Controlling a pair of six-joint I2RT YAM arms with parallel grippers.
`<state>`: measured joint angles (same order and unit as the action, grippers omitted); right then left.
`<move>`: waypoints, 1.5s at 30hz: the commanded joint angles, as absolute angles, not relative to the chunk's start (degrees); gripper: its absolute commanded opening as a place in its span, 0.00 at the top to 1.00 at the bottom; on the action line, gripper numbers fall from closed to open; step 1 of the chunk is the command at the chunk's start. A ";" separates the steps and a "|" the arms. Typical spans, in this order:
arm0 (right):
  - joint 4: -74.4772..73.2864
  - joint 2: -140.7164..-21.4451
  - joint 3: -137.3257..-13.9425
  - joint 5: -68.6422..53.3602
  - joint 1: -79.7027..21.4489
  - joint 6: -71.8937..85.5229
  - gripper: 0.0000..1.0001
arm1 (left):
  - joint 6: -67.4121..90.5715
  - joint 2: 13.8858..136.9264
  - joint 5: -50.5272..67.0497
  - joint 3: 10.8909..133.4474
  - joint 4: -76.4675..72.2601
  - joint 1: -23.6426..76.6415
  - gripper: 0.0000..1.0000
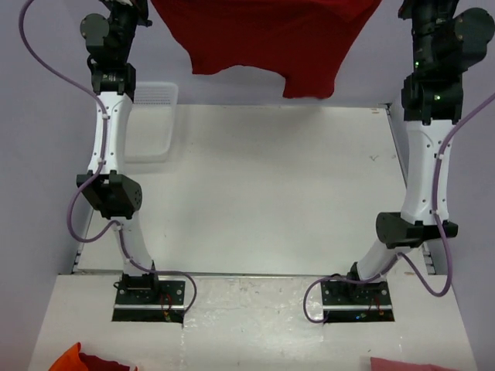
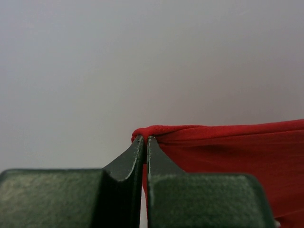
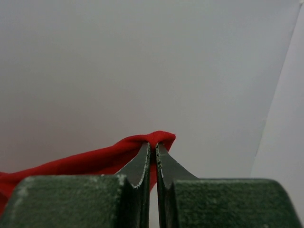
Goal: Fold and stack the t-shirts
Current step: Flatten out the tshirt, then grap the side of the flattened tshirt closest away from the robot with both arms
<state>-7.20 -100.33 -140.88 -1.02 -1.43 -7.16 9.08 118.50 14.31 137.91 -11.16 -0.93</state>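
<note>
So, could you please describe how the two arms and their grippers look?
Both the left arm and right arm have white links, black joints and black base plates, with lilac cables looped alongside. The left gripper and right gripper have dark, tapering fingers.

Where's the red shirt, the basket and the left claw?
t-shirt [image 1: 271,39], top view, middle of the cloth.
basket [image 1: 158,94], top view, far mesh wall.
left gripper [image 2: 145,138], left wrist view, between its fingertips.

T-shirt [image 1: 263,35] plain dark red; table [image 1: 271,193] white; basket [image 1: 155,94] white mesh; cables [image 1: 72,216] purple; arms [image 1: 424,170] white, black.
</note>
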 commanded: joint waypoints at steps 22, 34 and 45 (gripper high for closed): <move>-41.99 -45.26 -59.60 8.00 -5.27 28.91 1.00 | 30.67 71.38 -7.55 58.21 32.76 15.56 1.00; -45.35 -42.27 -46.14 7.56 -10.37 37.44 1.00 | 33.31 71.01 -6.76 53.35 43.59 15.56 1.00; -46.14 -42.71 -46.32 10.28 -10.81 38.14 1.00 | 35.33 76.19 -10.62 51.58 42.88 15.56 1.00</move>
